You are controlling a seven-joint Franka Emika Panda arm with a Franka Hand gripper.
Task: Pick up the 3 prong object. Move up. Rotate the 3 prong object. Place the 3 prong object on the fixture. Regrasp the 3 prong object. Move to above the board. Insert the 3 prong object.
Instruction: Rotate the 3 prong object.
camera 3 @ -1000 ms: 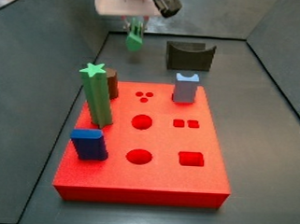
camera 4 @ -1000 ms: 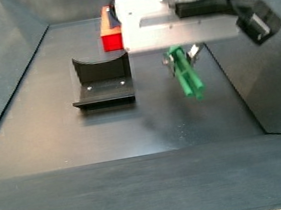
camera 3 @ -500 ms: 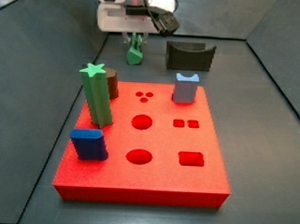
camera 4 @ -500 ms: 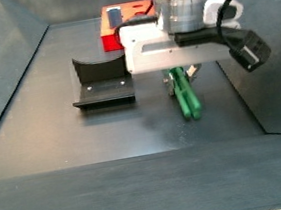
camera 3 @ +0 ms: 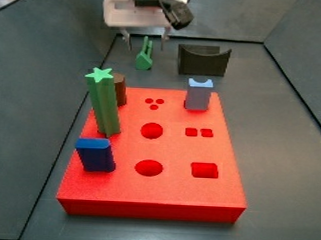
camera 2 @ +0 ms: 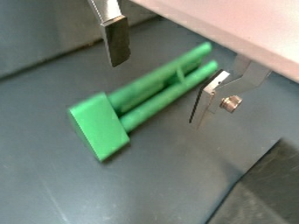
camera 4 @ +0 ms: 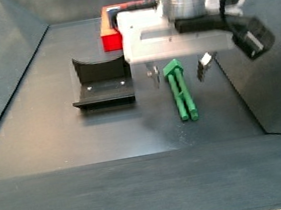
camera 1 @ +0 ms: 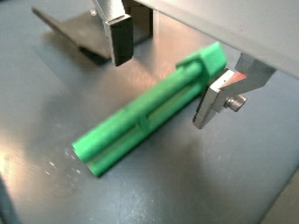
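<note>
The 3 prong object (camera 4: pixel 180 95) is a long green piece of parallel rods with a flat end plate, and it lies flat on the dark floor, also seen in a side view (camera 3: pixel 146 57). My gripper (camera 4: pixel 178 67) hangs just above its far end, open. In both wrist views the green piece (camera 1: pixel 149 112) (camera 2: pixel 142 94) lies below and between the fingers (camera 1: pixel 121 39) (camera 2: pixel 208 96), and neither pad touches it. The fixture (camera 4: pixel 101 80) (camera 3: pixel 203 61) stands beside the piece. The red board (camera 3: pixel 156 142) lies nearer the front in a side view.
On the board stand a green star-topped post (camera 3: pixel 104 100), a blue block (camera 3: pixel 95 154) and a grey-blue peg (camera 3: pixel 200 94). The floor is walled in, with a side wall (camera 4: pixel 5 89) beyond the fixture.
The gripper came down with the green piece, then let go of it. The fingers now stand apart and the piece rests on the floor.
</note>
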